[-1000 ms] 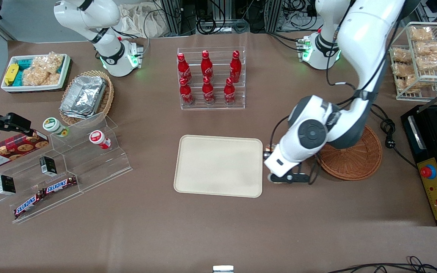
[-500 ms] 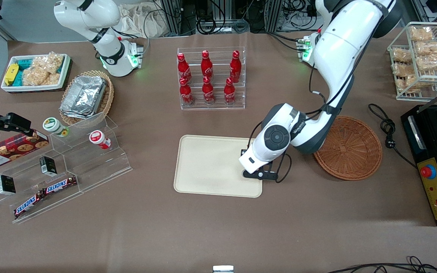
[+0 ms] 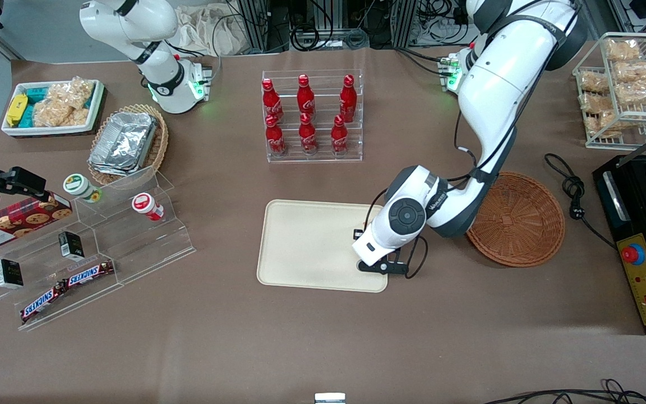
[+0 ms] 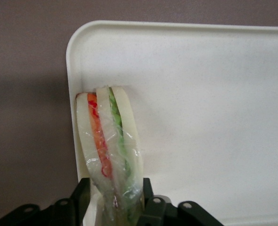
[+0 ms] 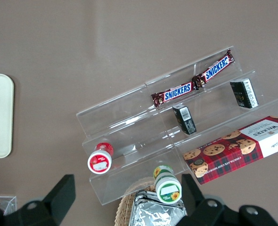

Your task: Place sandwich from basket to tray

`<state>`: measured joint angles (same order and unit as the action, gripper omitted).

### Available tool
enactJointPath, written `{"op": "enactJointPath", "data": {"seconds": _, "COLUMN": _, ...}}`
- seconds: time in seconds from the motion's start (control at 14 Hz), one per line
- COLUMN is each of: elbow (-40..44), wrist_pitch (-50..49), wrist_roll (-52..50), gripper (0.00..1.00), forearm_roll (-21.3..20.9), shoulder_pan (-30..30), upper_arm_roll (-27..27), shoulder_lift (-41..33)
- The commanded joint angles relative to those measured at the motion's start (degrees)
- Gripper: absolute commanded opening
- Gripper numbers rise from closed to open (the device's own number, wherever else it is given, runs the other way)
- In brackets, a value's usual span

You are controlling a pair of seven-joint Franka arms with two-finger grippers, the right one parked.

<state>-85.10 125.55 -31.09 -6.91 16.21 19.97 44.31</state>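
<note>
My left gripper (image 4: 113, 190) is shut on the sandwich (image 4: 108, 146), a clear-wrapped wedge of pale bread with orange, red and green layers. The wedge points away from the fingers, over the corner of the cream tray (image 4: 200, 94), just inside its rim. In the front view the gripper (image 3: 365, 247) hangs low over the tray (image 3: 312, 247) at the end nearest the reddish-brown basket (image 3: 516, 219). The white wrist hides the sandwich there. Nothing shows in the basket.
A clear rack of red cola bottles (image 3: 312, 115) stands farther from the front camera than the tray. A black cable (image 3: 572, 188) and a black appliance (image 3: 645, 241) lie past the basket. Toward the parked arm's end stands an acrylic shelf (image 3: 93, 247) with snack bars.
The left arm has carried the sandwich from beside the tray, near the basket, to over the tray's end. In the last half second it only settled slightly.
</note>
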Motion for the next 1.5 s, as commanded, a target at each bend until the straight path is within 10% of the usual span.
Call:
{"op": "enactJointPath", "data": {"seconds": 0.0, "elbow": 0.64, "wrist_pitch": -1.7, "wrist_roll": -2.21, "gripper": 0.99, "forearm_roll": -0.65, "shoulder_pan": 0.4, "upper_arm_roll": -0.2, "shoulder_lift": -0.54}}
{"op": "enactJointPath", "data": {"seconds": 0.71, "elbow": 0.99, "wrist_pitch": -19.53, "wrist_roll": 1.46, "gripper": 0.98, "forearm_roll": -0.56, "shoulder_pan": -5.31, "upper_arm_roll": -0.72, "shoulder_lift": -13.97}}
{"op": "enactJointPath", "data": {"seconds": 1.43, "elbow": 1.16, "wrist_pitch": -36.51, "wrist_roll": 24.92, "gripper": 0.98, "forearm_roll": 7.36, "shoulder_pan": -5.23, "upper_arm_roll": -18.73, "shoulder_lift": -31.12}}
